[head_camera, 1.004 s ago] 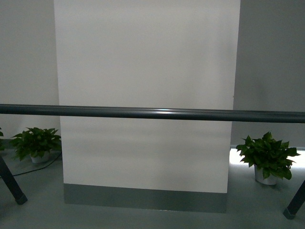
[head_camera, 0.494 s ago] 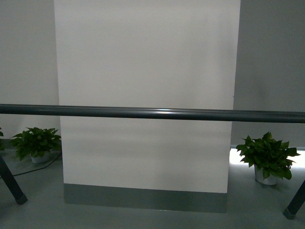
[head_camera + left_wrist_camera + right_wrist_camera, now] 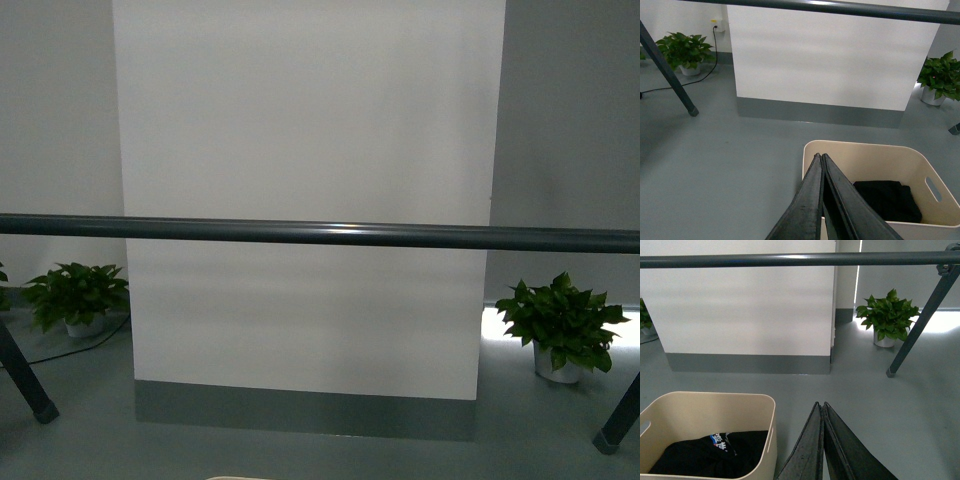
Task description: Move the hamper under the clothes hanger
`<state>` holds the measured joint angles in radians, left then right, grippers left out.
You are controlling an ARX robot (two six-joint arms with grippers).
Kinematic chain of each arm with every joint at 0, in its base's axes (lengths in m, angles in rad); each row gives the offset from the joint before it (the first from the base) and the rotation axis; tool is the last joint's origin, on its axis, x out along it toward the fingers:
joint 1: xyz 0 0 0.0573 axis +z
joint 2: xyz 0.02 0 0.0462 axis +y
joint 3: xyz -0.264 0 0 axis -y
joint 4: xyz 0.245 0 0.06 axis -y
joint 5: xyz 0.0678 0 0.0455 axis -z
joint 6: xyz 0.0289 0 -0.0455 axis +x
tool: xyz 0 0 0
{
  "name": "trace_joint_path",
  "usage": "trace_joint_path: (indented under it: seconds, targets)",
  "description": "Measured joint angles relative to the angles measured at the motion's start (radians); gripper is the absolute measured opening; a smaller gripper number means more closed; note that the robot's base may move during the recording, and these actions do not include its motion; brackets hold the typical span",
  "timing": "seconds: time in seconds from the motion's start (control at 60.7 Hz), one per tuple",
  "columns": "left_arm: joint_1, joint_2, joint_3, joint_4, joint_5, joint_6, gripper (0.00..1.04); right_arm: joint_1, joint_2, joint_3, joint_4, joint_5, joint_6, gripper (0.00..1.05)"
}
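While hamper (image 3: 880,165) sits beside, left pincer (image 3: 821,159), right pincer (image 3: 820,407) fully closed, empty.

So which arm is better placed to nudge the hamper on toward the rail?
Left, probably. The left hand, shut, points over the hamper rim near its corner, whereas the right hand, also shut, sits over bare floor beside the hamper, apart from its wall. The clothes hanger rail lies ahead.

- My front view has crept: the clothes hanger (image 3: 320,234) rail sits slightly higher in frame than a second ago.
- A pale sliver of the hamper (image 3: 238,478) rim has appeared at six o'clock.
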<state>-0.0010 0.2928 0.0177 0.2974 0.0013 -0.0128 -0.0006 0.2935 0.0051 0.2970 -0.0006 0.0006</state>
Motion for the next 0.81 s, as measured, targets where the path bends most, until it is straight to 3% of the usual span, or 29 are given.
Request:
trace_joint_path:
  seconds: [0.395, 0.527, 0.807]
  targets:
    - [0.0, -0.119, 0.0, -0.119, 0.0, 0.0, 0.03, 0.0, -0.119, 0.0, -0.118, 0.0, 0.0, 0.02]
    - [0.0, -0.27, 0.0, -0.287, -0.002, 0.003, 0.03, 0.0, -0.264, 0.001, -0.288, 0.0, 0.0, 0.02]
    - [0.0, -0.288, 0.0, -0.295, -0.001, 0.006, 0.03, 0.0, -0.29, 0.001, -0.296, 0.0, 0.0, 0.02]
